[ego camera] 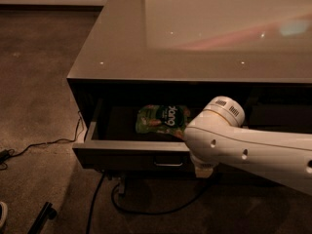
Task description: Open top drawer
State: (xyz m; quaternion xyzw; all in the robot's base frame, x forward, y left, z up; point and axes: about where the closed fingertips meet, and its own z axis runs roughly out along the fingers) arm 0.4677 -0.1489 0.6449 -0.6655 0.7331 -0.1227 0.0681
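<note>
Grey top drawer (pixel 122 156) crosswise, tool (pixel 202 171) before front

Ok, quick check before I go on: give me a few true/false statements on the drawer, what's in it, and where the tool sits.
1. The top drawer is pulled out of the cabinet. True.
2. The drawer holds nothing. False: a green snack bag lies on its floor.
3. The tool hangs in front of the drawer front, just right of the metal handle. True.
4. The tool is reaching inside the drawer for the bag. False: it is outside, below the drawer's top edge.
5. The floor is bare tile. False: it is concrete, with a black cable lying beneath the drawer.
</note>
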